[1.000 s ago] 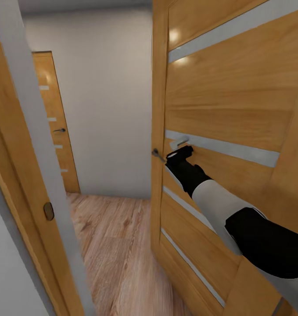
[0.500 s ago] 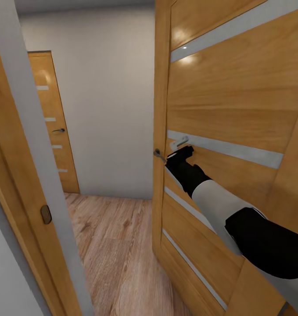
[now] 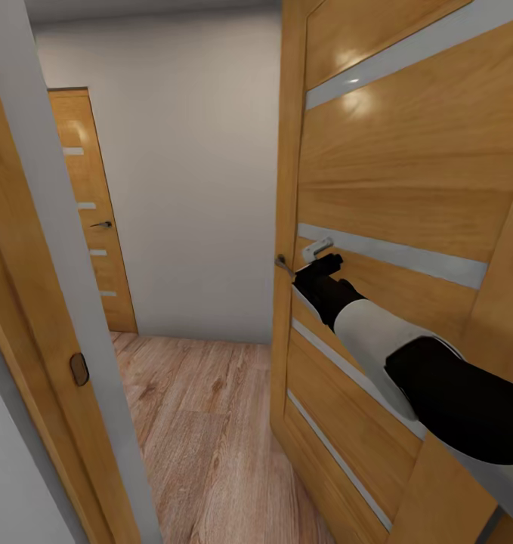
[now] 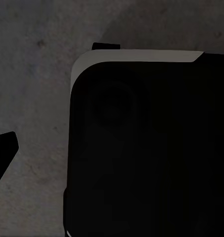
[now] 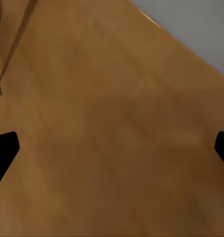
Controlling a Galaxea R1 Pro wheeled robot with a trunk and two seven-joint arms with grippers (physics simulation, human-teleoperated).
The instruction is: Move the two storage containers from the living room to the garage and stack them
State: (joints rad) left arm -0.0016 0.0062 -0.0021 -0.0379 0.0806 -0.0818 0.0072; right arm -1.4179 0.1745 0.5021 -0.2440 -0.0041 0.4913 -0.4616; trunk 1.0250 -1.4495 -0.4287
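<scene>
Right gripper (image 3: 322, 266) sits pressed against the wooden door (image 3: 407, 189), just right of its dark lever handle (image 3: 317, 248), with my right arm (image 3: 384, 347) stretched out toward it. From the right wrist camera I see the two fingertips (image 5: 3, 153) spread wide at either edge of the picture, with only flat door panel between them, so I read the jaws as fully open and holding nothing. The left gripper (image 4: 0, 158) hangs over rough dark grey ground beside a black part of the robot's body (image 4: 141, 148); only one fingertip shows, so I cannot tell how far it is open.

Neither storage container is anywhere in what I can see. Ahead, past the door's edge, is a short stretch of light plank flooring (image 3: 203, 423), a white wall (image 3: 188, 166) and a second wooden door (image 3: 90, 211).

My guess is that the containers, being open plain-walled boxes, will be stiff and fairly light but smooth-sided, so I would pinch over a rim at the middle of a long wall rather than squeeze the flat sides.
</scene>
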